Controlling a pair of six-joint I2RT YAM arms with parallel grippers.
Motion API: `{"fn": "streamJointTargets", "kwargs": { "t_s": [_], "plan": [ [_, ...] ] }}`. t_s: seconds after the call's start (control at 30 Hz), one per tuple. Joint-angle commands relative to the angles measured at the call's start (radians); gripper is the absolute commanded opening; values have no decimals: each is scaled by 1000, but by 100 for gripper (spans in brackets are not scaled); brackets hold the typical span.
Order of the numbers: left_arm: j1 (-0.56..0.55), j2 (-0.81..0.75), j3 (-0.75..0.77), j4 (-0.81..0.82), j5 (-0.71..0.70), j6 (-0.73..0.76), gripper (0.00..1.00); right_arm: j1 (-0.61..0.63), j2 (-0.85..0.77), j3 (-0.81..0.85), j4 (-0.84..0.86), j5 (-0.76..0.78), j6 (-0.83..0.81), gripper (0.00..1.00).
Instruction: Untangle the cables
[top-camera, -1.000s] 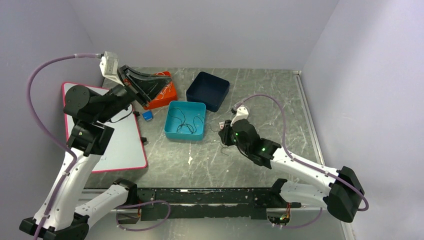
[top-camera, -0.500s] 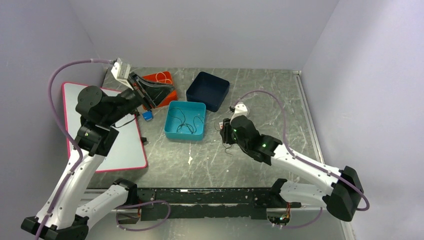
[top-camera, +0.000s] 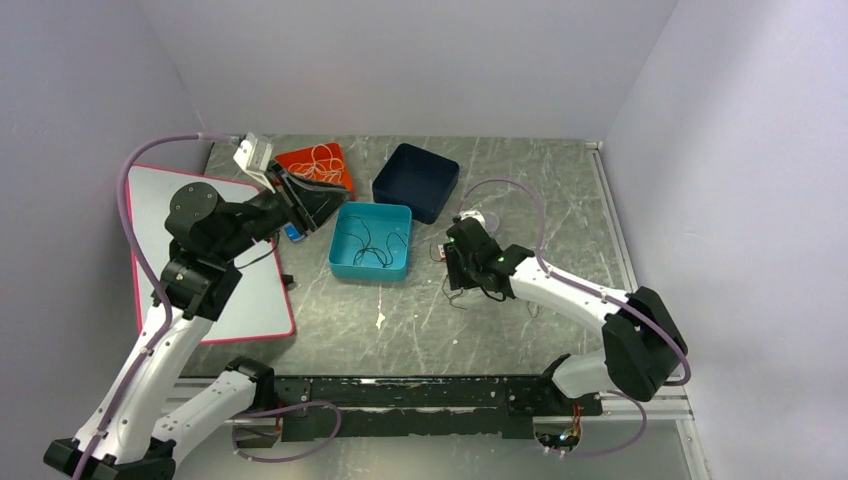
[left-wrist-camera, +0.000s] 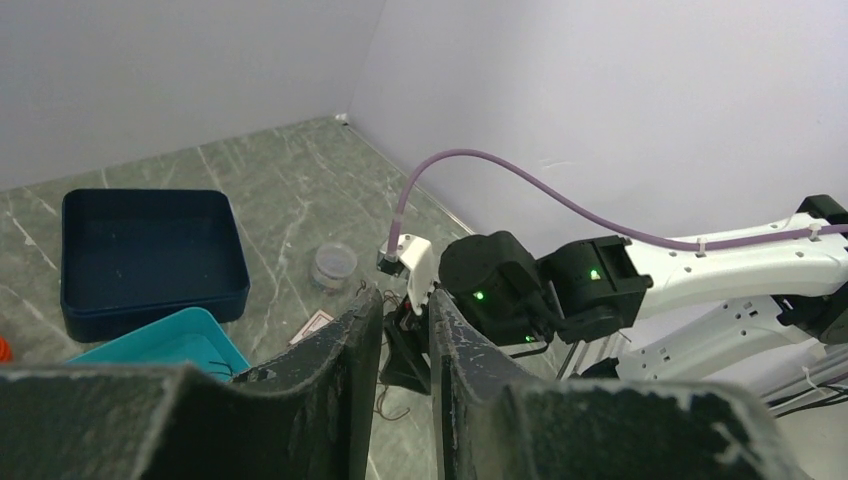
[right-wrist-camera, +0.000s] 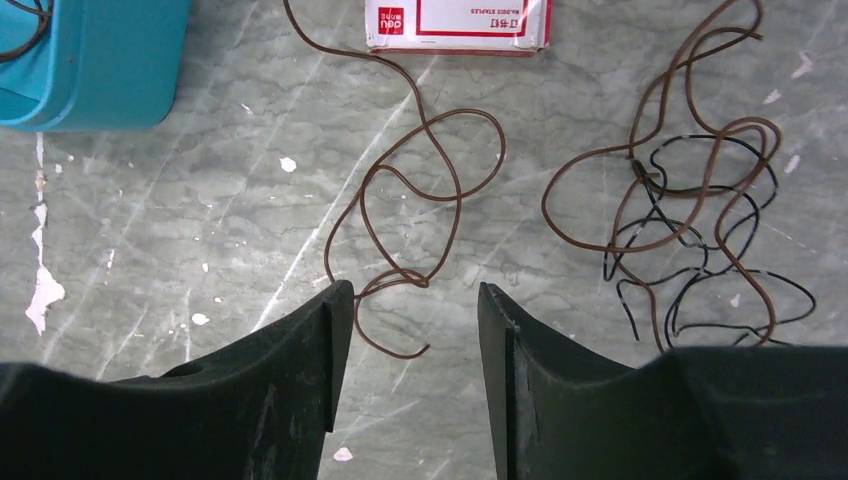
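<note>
Two knots of cables lie on the marble table in the right wrist view: a single brown cable (right-wrist-camera: 432, 172) in loose loops, and a brown and black tangle (right-wrist-camera: 690, 215) to its right. My right gripper (right-wrist-camera: 415, 292) hovers open just over the brown loop's near end, holding nothing. From above, my right gripper (top-camera: 458, 268) sits right of the teal tray (top-camera: 370, 208), which holds thin black cables (top-camera: 365, 245). Whitish cables (top-camera: 320, 158) lie in the orange tray (top-camera: 296, 160). My left gripper (top-camera: 312, 205) hangs between these trays, jaws slightly open and empty.
A navy box (top-camera: 416, 180) stands behind the teal tray. A white and red card (right-wrist-camera: 458, 22) lies beyond the brown cable. A small clear jar (left-wrist-camera: 333, 266) sits near the right arm. A pink-rimmed white board (top-camera: 245, 295) covers the left side, with a small blue object (top-camera: 293, 232) beside it.
My left arm moved down, off the orange tray toward the teal one, and its jaws parted. My right gripper turned over the floor cables and its jaws spread wider.
</note>
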Motion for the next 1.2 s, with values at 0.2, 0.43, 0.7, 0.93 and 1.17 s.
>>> {"fn": "streamJointTargets", "kwargs": {
  "t_s": [0.2,0.43,0.7,0.93,1.17],
  "plan": [
    [5,-18,-35,0,-2,-5,29,-63,100,-27,72,-105,-68,56],
    [5,-24,-34,-17,-7,-1,28,-70,181,-34,128,-107,-61,54],
    [5,-39,-47,-27,-33,0,26,-69,123,-73,186,-89,-47,15],
    [5,-29,-50,-36,-41,12,25,-70,-104,-79,160,-96,-129,0],
    [6,-32,-46,-118,-105,73,25,-70,-297,-79,175,-217,-247,0]
  ]
}}
